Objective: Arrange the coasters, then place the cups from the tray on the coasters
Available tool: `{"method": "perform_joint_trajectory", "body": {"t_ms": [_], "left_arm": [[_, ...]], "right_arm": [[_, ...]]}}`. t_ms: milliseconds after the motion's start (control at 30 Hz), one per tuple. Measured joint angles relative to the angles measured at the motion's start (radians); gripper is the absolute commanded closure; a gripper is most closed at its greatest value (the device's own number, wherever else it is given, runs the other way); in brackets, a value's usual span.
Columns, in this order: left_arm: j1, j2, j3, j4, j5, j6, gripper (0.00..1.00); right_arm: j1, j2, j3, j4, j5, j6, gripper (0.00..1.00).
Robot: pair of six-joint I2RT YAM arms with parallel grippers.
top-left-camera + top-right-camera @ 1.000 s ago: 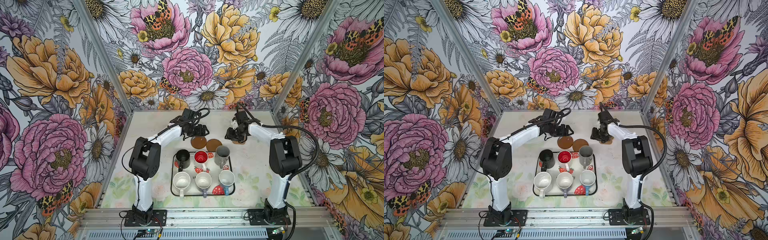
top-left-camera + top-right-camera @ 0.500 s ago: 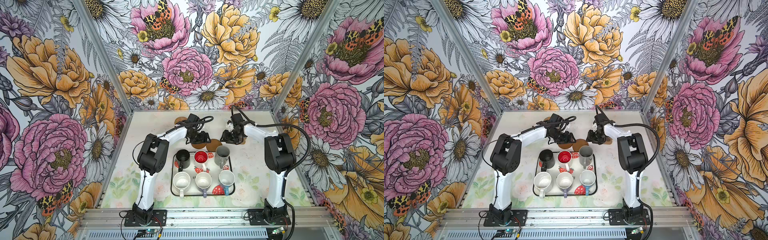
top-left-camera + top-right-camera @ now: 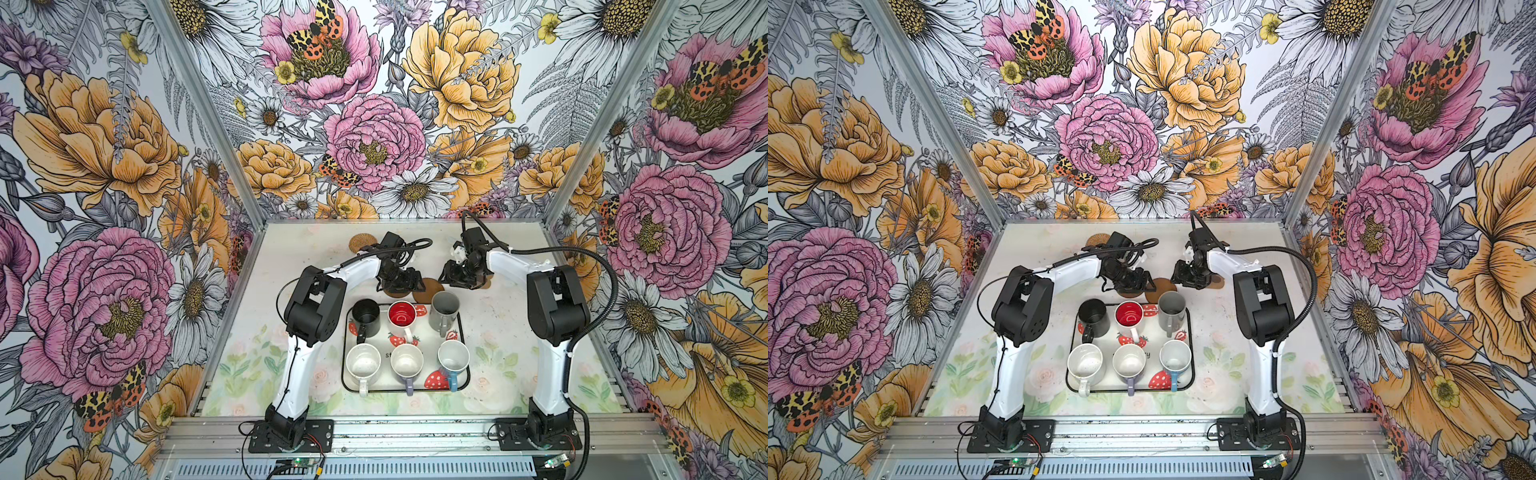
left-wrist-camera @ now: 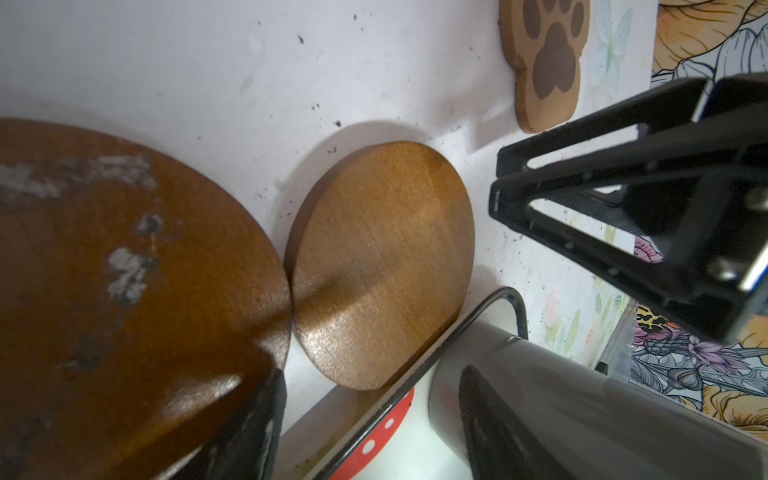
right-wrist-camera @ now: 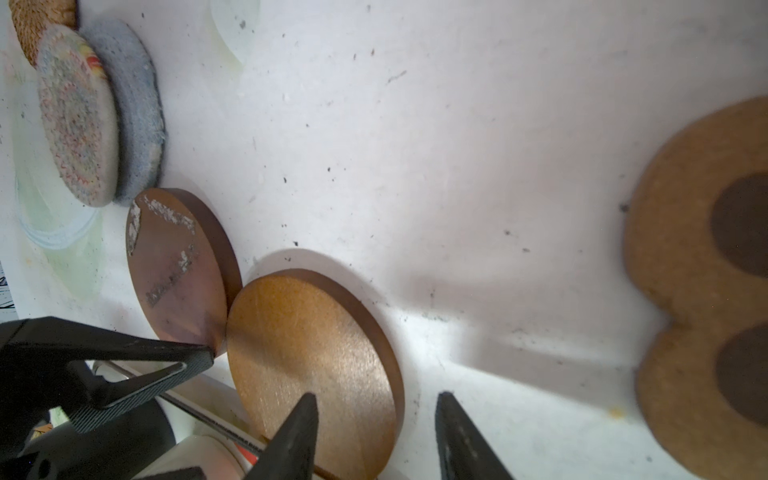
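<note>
Six handled mugs [image 3: 402, 319] stand upright in the cream strawberry-printed tray [image 3: 426, 347] on the bench [image 3: 503, 328]. Beyond it, left to right: tan rattan round coaster [image 3: 360, 242]; left tool [image 3: 400, 283] at the scuffed brown round coaster [image 5: 174, 266] — whether it pinches cannot be told; plain brown round coaster [image 3: 430, 289], edge against the scuffed one; right tool [image 5: 378, 395] — part open, holding nothing; tan paw-shaped coaster [image 4: 548, 62] lying flat.
</note>
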Motion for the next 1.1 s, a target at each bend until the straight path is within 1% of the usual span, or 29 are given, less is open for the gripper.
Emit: {"method": "perform_joint_trajectory", "body": {"t_ms": [333,533,700,933,1100], "left_arm": [[-0.017,0.045,0.024,0.001,0.023,-0.014,0.38],[-0.017,0.062,0.042,0.001,0.032,-0.024,0.47],[-0.018,0.080,0.063,0.002,0.036,-0.040,0.51],[-0.021,0.100,0.094,0.002,0.035,-0.052,0.52],[-0.021,0.105,0.103,0.002,0.032,-0.060,0.52]], "right_arm": [[0.000,0.000,0.000,0.010,-0.014,0.003,0.51],[0.000,0.000,-0.002,0.013,-0.022,0.009,0.54],[0.000,0.000,-0.008,0.018,-0.034,0.016,0.57],[-0.007,0.000,-0.009,0.018,-0.037,0.019,0.56],[-0.028,-0.004,-0.021,0.023,-0.036,0.018,0.53]]}}
